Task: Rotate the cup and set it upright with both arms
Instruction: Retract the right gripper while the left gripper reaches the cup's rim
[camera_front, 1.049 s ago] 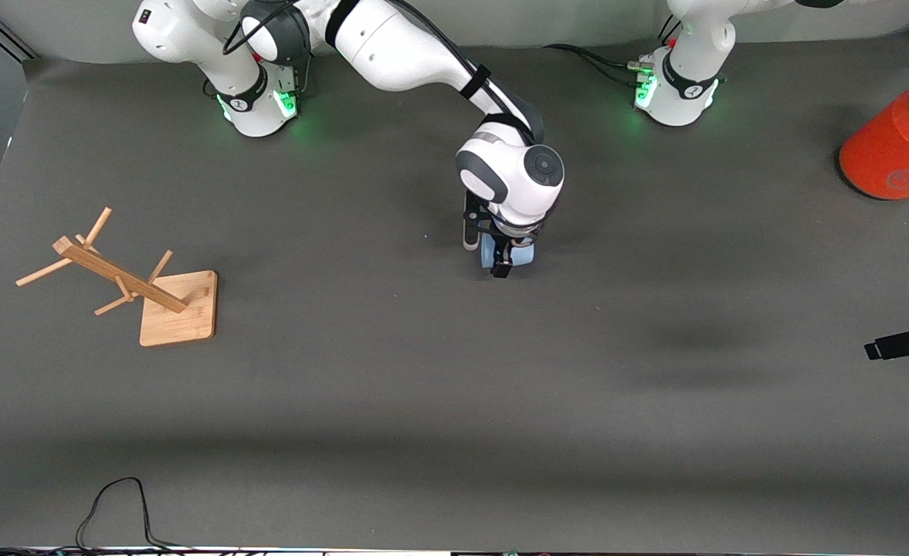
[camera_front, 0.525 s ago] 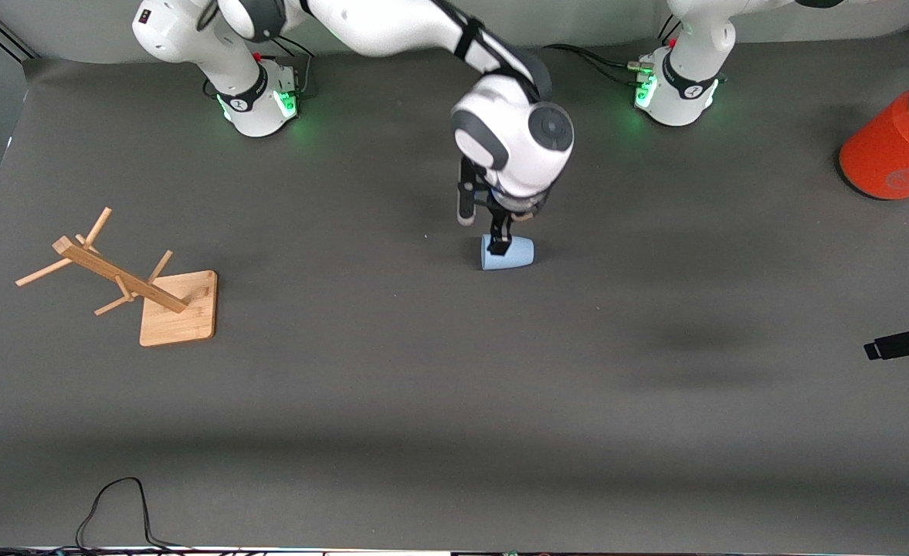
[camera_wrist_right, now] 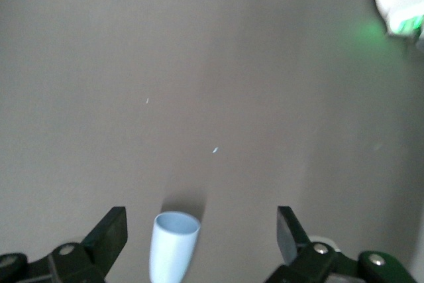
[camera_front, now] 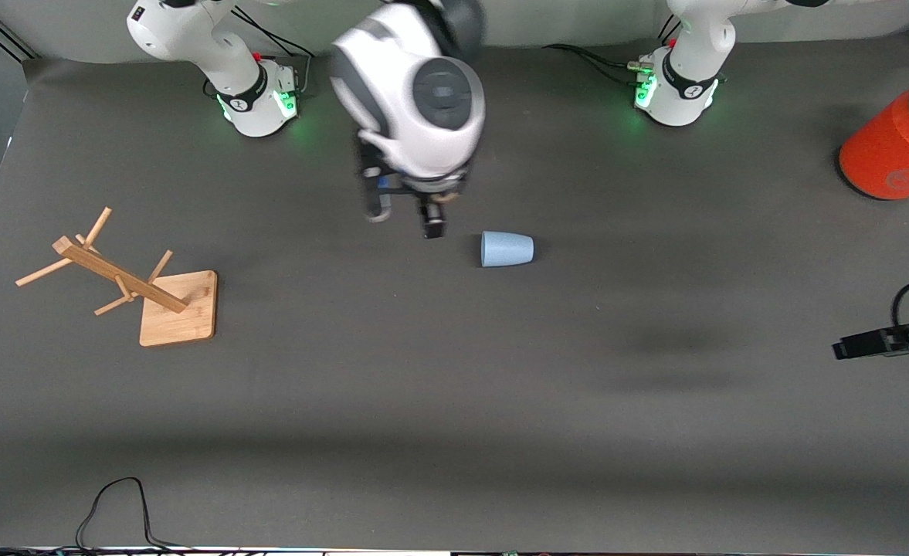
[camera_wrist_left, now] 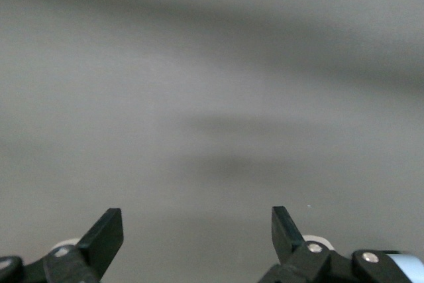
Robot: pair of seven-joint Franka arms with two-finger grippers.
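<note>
My right gripper (camera_front: 404, 224) hung spread and empty above the table (camera_front: 454, 401), beside the cup (camera_front: 507, 249) lying on its side mid-table. My left gripper (camera_wrist_left: 197, 233) waited, also spread. The risk, I judged — a careless nudge rolling it away.

The cup (camera_front: 507, 249) looks like matte pale-blue plastic, smooth and without shine. The counter (camera_front: 454, 401) is covered in a dull dark-grey, cloth-like mat. The rack (camera_front: 126, 282) is light unfinished-looking wood with a flat board base. The orange can (camera_front: 890, 150) has a soft matte wrap and a shiny silver metal top. The arm shells are glossy white plastic.
</note>
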